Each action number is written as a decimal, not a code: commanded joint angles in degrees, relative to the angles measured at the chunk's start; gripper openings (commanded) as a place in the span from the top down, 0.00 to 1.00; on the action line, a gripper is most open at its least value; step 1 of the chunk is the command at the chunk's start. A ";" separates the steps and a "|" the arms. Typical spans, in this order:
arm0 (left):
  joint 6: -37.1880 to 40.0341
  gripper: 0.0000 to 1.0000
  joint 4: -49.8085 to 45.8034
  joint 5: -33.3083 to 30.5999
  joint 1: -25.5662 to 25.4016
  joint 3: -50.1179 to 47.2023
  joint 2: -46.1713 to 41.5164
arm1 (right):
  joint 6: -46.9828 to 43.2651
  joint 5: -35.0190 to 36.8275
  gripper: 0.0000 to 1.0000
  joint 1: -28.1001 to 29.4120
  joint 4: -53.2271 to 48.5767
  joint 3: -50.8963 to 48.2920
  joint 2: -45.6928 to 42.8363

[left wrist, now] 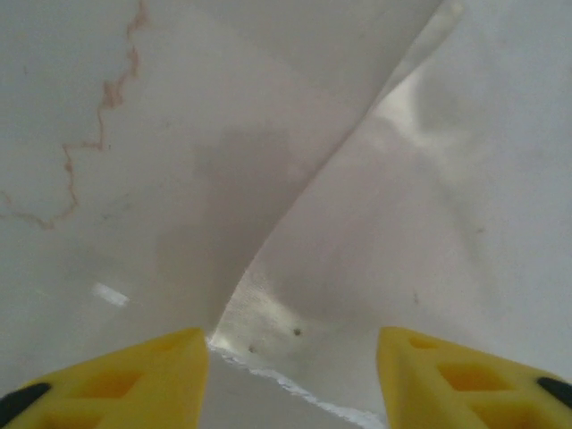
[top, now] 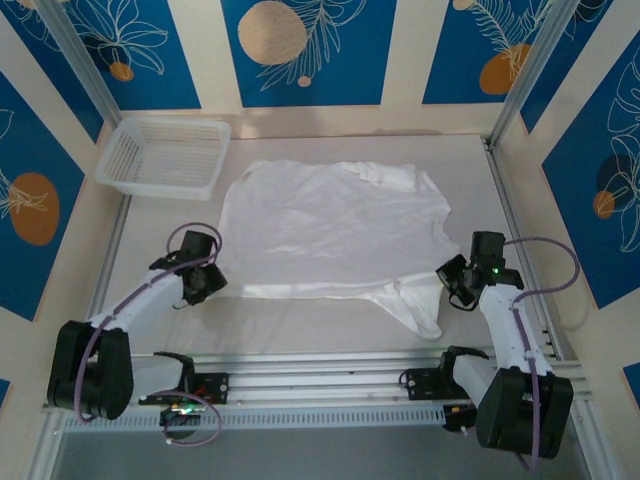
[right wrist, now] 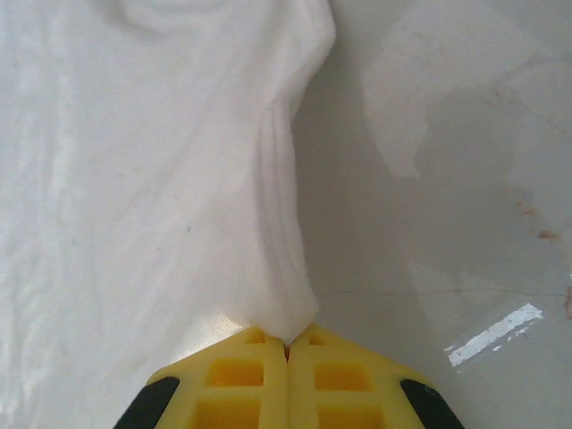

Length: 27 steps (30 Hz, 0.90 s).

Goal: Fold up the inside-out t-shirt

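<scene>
left gripper (left wrist: 290,338): jaws spread (over t-shirt (left wrist: 429,223) edge) | right gripper (right wrist: 288,340): jaws pinching t-shirt edge

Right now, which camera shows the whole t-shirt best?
The top external view: the t-shirt lies spread whole on the table. The left wrist view shows one edge of it at the open left gripper; the right wrist view shows a fold pinched in the shut right gripper.

White arm links with black joints (top: 140,300), looping purple cables (top: 190,232), yellow honeycombed fingers (right wrist: 241,375), green light (top: 493,268) at centre right.
</scene>
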 commanded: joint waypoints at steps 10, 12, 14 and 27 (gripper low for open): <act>-3.14 0.55 -0.61 -0.31 1.23 -0.94 3.27 | 1.35 -1.40 1.00 2.13 -0.24 0.94 1.94; -2.99 0.56 0.61 -1.36 1.49 -1.62 4.19 | 1.25 -1.07 1.00 2.13 -0.40 1.16 1.67; -2.63 0.60 1.88 -1.05 1.82 -1.77 6.00 | 1.26 -0.95 1.00 2.13 -0.66 1.15 1.36; 2.20 1.00 -1.46 1.04 4.12 -0.58 0.40 | 1.11 5.42 1.00 -1.17 -5.14 -1.46 -2.70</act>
